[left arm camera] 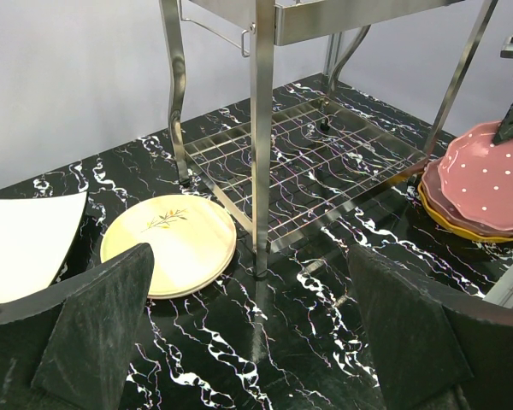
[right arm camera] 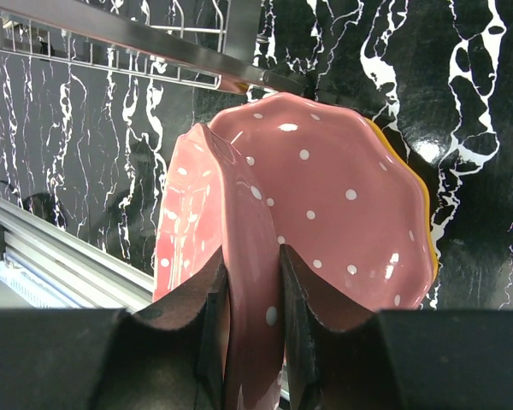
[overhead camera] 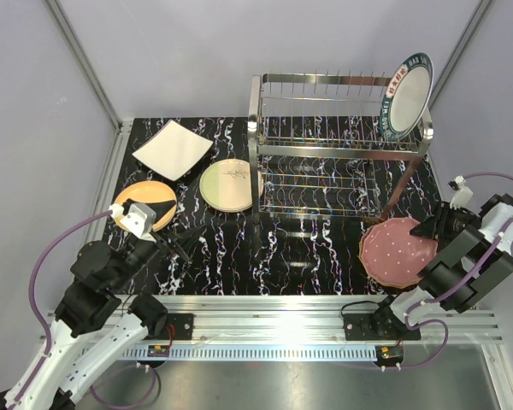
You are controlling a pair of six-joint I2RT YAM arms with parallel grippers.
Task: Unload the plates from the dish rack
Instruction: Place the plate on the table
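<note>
This is a robot lab test cell: bare pale panel walls on metal struts, left arm and right arm bolted to an aluminium rail.

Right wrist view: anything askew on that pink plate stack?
Yes: the stack is staggered. The right gripper is shut on the rim of the top pink polka-dotted plate; a second pink plate sticks out on one side of it, the orange plate on the same side. No chips or spills visible.

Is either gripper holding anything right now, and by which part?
The right gripper pinches the pink dotted plate by its rim. The left gripper is open and holds nothing.
</note>
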